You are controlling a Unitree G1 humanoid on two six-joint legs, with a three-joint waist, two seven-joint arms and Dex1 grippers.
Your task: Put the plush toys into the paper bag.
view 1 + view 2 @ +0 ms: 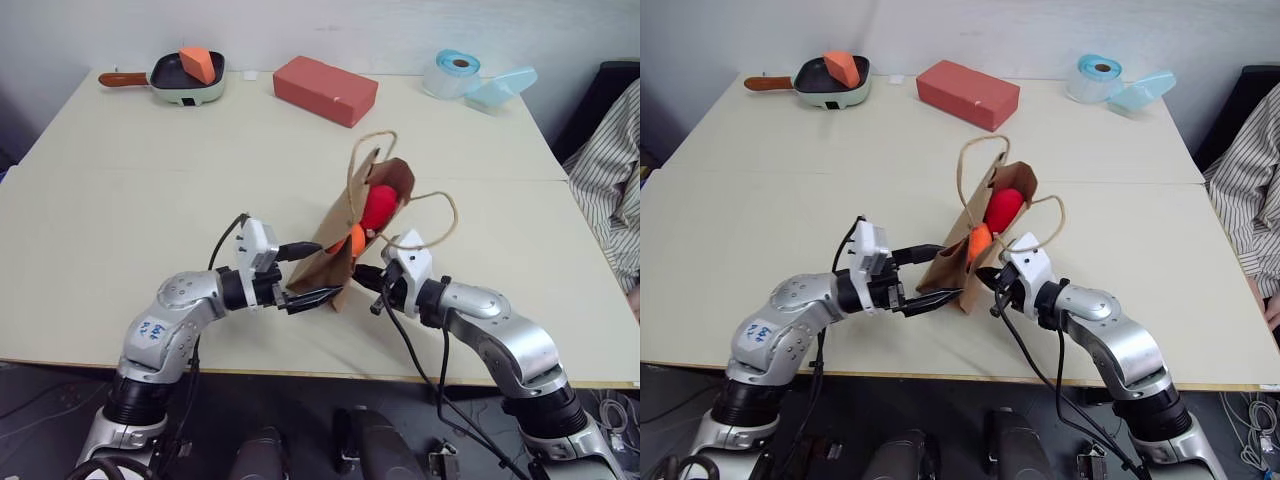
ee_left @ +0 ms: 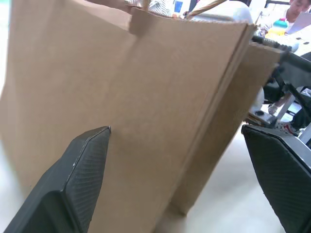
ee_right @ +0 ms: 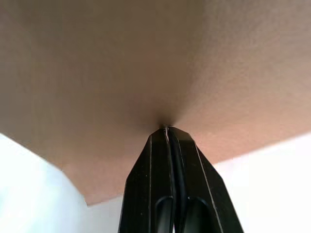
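The brown paper bag (image 1: 335, 240) leans in the middle of the table, its mouth turned to the far right and its cord handles (image 1: 372, 150) loose. A red plush toy (image 1: 378, 205) and an orange one (image 1: 357, 241) show in its mouth. My left gripper (image 1: 318, 272) is open, one finger on each side of the bag's lower end; in the left wrist view the bag's wall (image 2: 146, 97) stands between its fingers (image 2: 82, 170). My right gripper (image 1: 362, 272) is shut, and its tips (image 3: 166, 130) touch the bag's side (image 3: 146, 63).
At the far side stand a red brick-shaped box (image 1: 325, 90), a small pan (image 1: 187, 78) holding an orange wedge (image 1: 198, 63), a blue tape roll (image 1: 455, 72) and a pale blue scoop-like thing (image 1: 500, 88). A person's striped sleeve (image 1: 610, 180) shows at the right edge.
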